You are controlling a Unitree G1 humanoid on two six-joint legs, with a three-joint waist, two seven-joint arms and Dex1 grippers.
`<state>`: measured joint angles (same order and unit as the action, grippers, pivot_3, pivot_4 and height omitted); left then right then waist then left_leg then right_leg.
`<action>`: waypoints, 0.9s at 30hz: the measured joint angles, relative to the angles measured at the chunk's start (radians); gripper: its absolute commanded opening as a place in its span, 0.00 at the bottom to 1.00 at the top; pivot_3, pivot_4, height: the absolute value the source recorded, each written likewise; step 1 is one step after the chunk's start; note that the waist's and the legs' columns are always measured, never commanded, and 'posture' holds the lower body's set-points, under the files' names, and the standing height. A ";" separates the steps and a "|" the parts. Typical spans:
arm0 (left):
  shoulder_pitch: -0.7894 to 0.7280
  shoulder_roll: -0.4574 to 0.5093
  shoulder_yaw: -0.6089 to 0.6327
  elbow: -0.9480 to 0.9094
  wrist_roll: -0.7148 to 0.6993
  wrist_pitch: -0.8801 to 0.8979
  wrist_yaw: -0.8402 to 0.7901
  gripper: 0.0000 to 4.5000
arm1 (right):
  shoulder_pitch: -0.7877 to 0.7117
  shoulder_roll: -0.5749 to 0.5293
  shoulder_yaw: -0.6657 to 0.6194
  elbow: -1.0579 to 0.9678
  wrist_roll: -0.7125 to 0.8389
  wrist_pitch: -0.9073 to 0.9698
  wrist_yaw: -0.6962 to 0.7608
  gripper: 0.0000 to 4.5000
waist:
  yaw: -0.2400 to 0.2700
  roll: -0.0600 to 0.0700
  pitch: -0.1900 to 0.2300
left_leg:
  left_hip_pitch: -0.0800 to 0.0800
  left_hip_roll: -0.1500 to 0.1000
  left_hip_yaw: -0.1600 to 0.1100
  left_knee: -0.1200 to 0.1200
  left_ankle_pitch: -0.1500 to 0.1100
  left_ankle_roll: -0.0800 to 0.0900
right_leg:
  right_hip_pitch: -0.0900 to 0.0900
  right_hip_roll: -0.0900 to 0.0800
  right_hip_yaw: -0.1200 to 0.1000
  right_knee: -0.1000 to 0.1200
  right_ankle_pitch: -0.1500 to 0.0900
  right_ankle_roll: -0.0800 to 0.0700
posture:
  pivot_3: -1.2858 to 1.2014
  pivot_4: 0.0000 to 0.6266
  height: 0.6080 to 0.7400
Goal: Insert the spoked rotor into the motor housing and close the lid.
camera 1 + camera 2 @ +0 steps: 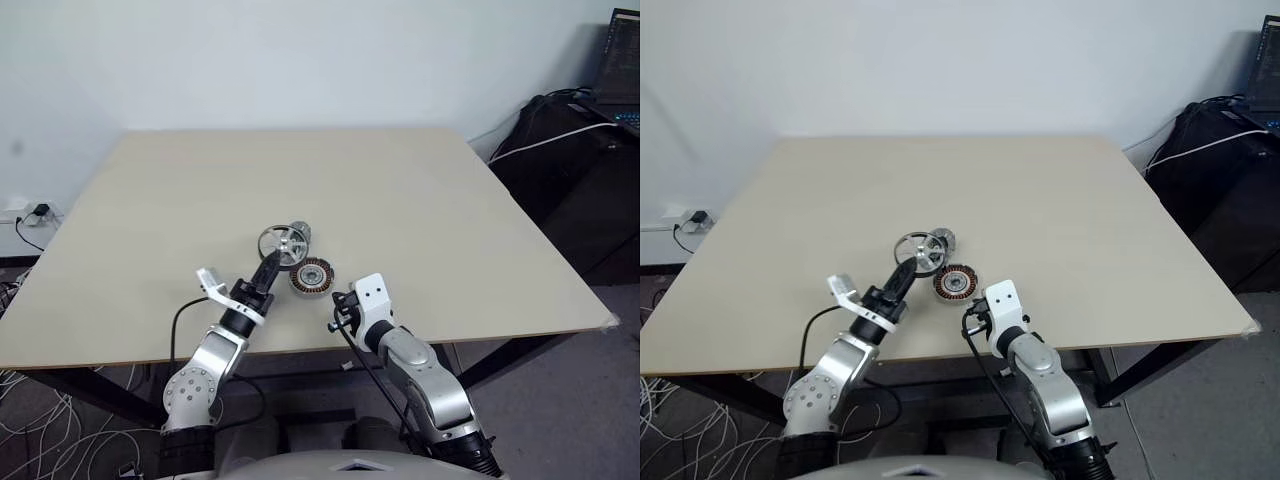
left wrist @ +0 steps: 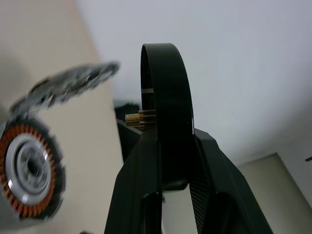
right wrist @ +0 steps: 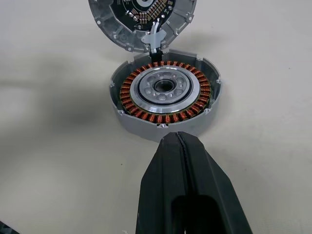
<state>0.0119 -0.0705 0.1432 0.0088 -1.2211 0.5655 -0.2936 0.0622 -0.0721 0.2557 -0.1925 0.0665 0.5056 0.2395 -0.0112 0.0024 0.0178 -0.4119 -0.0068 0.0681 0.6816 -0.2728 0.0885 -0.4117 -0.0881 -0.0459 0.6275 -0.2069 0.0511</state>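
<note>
My left gripper (image 1: 270, 263) is shut on the black rim of the spoked rotor (image 1: 283, 243), held roughly level above the table; in the left wrist view the rim (image 2: 165, 97) rises edge-on between the fingers. The motor housing (image 3: 163, 92), a grey cup with copper windings around a silver centre, lies on the table just right of the rotor. Its lid (image 3: 144, 19) stands tilted open at the housing's far side, inner face showing. My right gripper (image 3: 178, 141) is shut and empty, pointing at the housing from the near side and a little short of it.
The beige table (image 1: 420, 220) stretches wide beyond the parts, with its front edge (image 1: 480, 340) close under both arms. Black bags and a laptop (image 1: 615, 60) stand off the table's right side. Cables and a wall socket (image 1: 35, 212) lie to the left.
</note>
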 measured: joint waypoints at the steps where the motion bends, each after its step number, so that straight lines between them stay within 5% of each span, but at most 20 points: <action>1: -0.011 0.000 0.000 0.019 0.008 0.000 0.000 0.10 | 0.000 0.000 0.000 0.000 0.000 0.000 0.000 0.00 | 0.000 0.000 0.000 | 0.000 0.000 0.000 0.000 0.000 0.000 | 0.000 0.000 0.000 0.000 0.000 0.000 | 0.52 0.00 1.00; 27: -0.125 0.006 -0.052 0.263 0.146 0.034 -0.033 0.10 | 0.008 -0.002 0.003 0.000 -0.004 -0.002 -0.005 0.00 | 0.001 0.000 0.000 | -0.001 0.000 0.000 0.000 0.000 0.000 | -0.001 -0.004 0.000 0.000 0.000 0.000 | 0.52 0.00 1.00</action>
<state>-0.1130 -0.0645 0.0913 0.2722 -1.0755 0.5992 -0.3262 0.0702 -0.0738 0.2591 -0.1927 0.0622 0.5038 0.2345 -0.0099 0.0023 0.0179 -0.4128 -0.0071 0.0678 0.6815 -0.2729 0.0886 -0.4128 -0.0921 -0.0457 0.6273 -0.2067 0.0511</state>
